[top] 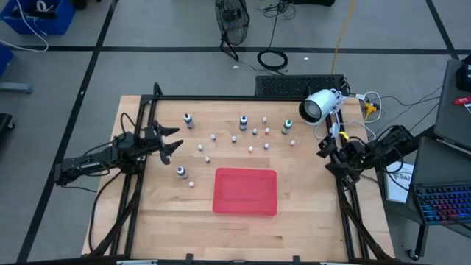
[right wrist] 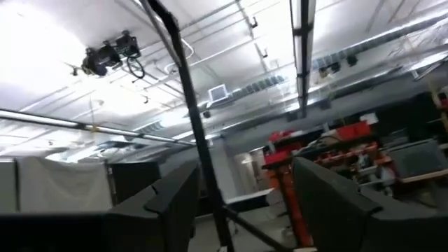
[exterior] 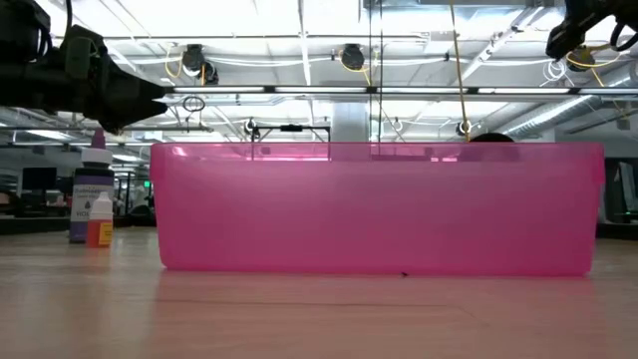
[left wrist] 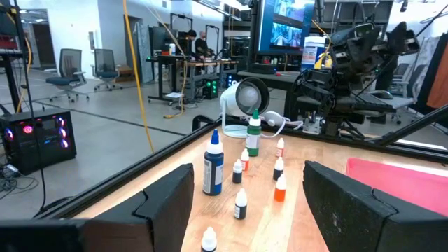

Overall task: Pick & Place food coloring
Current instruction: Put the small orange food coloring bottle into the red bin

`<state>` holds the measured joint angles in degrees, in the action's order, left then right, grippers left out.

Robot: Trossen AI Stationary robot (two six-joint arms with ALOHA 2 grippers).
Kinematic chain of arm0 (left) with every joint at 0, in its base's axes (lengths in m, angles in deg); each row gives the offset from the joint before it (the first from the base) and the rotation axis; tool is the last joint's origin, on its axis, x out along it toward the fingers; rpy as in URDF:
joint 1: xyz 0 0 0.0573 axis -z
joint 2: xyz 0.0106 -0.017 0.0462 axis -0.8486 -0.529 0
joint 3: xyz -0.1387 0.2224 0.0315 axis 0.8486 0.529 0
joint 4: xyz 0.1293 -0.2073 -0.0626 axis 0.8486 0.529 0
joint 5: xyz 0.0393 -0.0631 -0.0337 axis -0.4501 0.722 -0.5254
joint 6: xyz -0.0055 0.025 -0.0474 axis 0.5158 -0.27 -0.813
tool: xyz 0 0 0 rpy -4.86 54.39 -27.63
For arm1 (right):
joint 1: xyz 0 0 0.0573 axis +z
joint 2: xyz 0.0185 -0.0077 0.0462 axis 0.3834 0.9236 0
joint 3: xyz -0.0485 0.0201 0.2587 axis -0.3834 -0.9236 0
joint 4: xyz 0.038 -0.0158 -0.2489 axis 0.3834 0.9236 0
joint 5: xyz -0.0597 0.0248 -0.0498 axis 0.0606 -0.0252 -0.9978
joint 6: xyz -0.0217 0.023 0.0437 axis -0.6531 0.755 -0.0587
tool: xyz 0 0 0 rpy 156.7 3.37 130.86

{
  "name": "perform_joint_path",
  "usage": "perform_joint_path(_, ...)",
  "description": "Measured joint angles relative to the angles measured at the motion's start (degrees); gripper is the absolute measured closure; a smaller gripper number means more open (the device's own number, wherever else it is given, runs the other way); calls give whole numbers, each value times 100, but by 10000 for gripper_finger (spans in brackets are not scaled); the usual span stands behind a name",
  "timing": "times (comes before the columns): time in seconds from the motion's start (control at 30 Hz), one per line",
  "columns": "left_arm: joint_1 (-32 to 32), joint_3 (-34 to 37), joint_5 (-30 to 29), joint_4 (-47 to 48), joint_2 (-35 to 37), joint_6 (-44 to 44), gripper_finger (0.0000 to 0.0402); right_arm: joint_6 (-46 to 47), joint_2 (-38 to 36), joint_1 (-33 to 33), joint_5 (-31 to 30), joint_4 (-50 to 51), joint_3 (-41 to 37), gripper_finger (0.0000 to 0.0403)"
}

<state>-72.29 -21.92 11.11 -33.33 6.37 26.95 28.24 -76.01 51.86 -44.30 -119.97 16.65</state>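
L gripper [left wrist: 248, 203] sitting open, fingers [left wrist: 164, 199] wide apart, nothing between them. Bottles standing upright on table [left wrist: 308, 150] ahead: blue bottle [left wrist: 213, 164] nearest, green bottle [left wrist: 253, 133] farther back, small dark & orange ones clustering betw. and beside them. Red tray [left wrist: 402, 178] lying off to one side. White lamp [left wrist: 245, 98] sitting behind bottles; R arm [left wrist: 350, 63] moving at far edge.
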Motion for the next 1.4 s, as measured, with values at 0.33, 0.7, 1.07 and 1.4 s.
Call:
perform_joint_path(0.33, -1, 1, 0, 2, 1, 1, 133, 164, 552, -7, -2108, 2776, 1190, 184)
perform_joint_path(0.7, 0, -1, 0, 3, -1, 1, 133, 3550, 3994, -1186, -2487, 9223, 5431, 190)
perform_joint_path(1.07, 1, 0, 0, 7, 1, 1, 133, 1957, 6318, -4371, -76, 10350, 6192, 190)
perform_joint_path(1.4, 1, 0, 0, 2, 1, 1, 133, 1222, 6659, -5388, 1058, 8761, 4960, 190)
